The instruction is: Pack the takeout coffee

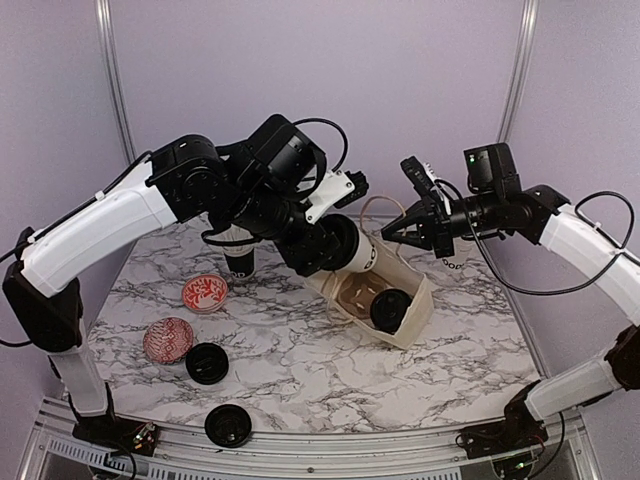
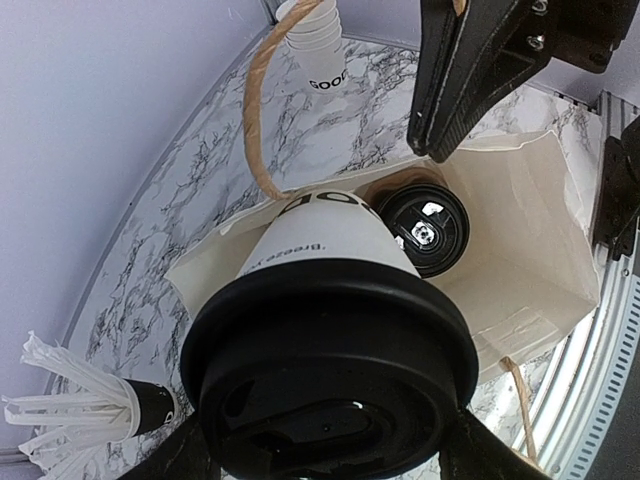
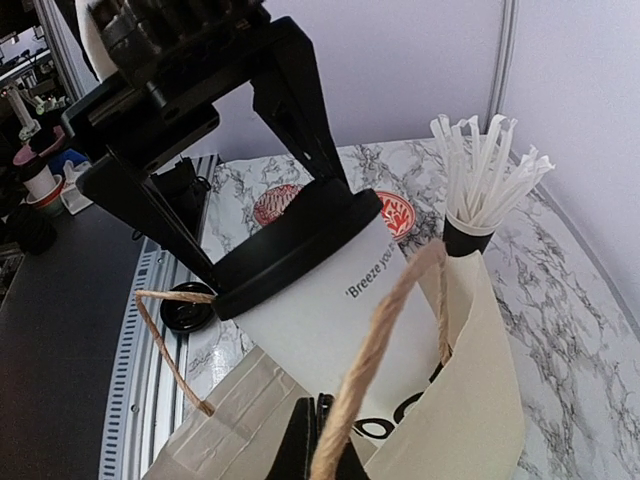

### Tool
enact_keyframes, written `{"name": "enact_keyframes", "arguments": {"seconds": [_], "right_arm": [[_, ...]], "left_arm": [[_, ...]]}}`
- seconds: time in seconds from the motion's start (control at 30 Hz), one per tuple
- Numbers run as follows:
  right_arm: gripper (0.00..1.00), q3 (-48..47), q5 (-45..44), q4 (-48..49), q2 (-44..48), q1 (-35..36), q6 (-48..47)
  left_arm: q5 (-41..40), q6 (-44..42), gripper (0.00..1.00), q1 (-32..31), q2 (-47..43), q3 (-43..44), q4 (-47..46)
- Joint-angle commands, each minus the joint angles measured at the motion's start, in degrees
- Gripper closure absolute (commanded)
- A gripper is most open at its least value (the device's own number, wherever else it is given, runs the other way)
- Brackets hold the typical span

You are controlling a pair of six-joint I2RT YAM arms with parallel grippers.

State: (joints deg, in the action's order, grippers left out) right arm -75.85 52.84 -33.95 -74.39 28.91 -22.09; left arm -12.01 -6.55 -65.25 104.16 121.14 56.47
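Note:
My left gripper (image 1: 345,245) (image 2: 330,455) is shut on a takeout coffee cup (image 1: 372,255) (image 2: 320,235), one finger on each side of its black lid (image 2: 330,360). The cup is tilted, with its base inside the mouth of a cream paper bag (image 1: 415,315) (image 2: 540,270) that lies leaning on the table. A second lidded cup (image 1: 390,308) (image 2: 425,228) sits deep inside the bag. My right gripper (image 1: 388,232) (image 3: 322,440) is shut on the bag's rope handle (image 3: 390,340) at the upper edge of the mouth.
Two red-patterned bowls (image 1: 205,293) (image 1: 167,340) and two loose black lids (image 1: 207,363) (image 1: 228,426) lie at the front left. A black cup of white sticks (image 1: 238,262) (image 3: 485,175) stands behind the left arm. Another white cup (image 2: 315,50) stands beyond the bag.

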Motion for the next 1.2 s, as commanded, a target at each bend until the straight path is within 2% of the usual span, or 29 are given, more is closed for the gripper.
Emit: {"name": "enact_keyframes", "arguments": {"seconds": [0.0, 0.27, 0.37, 0.53, 0.63, 0.8, 0.93, 1.07, 1.17], "right_arm": [[1.00, -3.76, 1.90, -2.05, -0.99, 1.32, -3.42], [0.99, -5.79, -3.14, -3.09, -1.74, 1.32, -5.55], [0.96, -6.76, -5.16, -3.31, -1.96, 1.33, -6.10], [0.86, -8.84, -3.23, -8.27, -2.95, 1.33, -11.44], [0.72, -9.68, -3.34, -12.17, -3.66, 1.32, -14.64], [0.39, -13.23, -1.70, -20.61, -4.83, 1.17, -19.75], [0.26, -19.39, 0.93, -28.73, -4.49, -0.64, -24.60], [0.25, -19.75, 3.25, -24.80, -4.54, -7.93, -21.06], [0.32, -15.73, -3.06, -11.59, -7.22, -11.21, -8.78]], "left_arm": [[2.74, -2.40, 0.47, 0.83, 2.67, 1.06, 1.99], [7.15, -1.31, 0.51, 0.57, 1.45, -2.54, 3.66], [7.00, 0.15, 0.53, 0.20, -0.18, -3.77, 4.19], [4.47, 0.16, 0.52, 0.04, -0.98, -6.37, 3.99], [1.56, -0.77, 0.54, 0.04, 0.65, -5.95, 3.84], [-0.09, -1.43, 0.56, -0.56, 1.11, -6.03, 1.91], [-1.22, -1.84, 0.57, -1.16, 0.57, -6.14, 1.15], [-0.93, -3.02, 0.57, -1.32, 0.60, -6.72, 0.18], [-1.11, -4.35, 0.57, -1.41, 0.93, -7.66, -1.28]]}}
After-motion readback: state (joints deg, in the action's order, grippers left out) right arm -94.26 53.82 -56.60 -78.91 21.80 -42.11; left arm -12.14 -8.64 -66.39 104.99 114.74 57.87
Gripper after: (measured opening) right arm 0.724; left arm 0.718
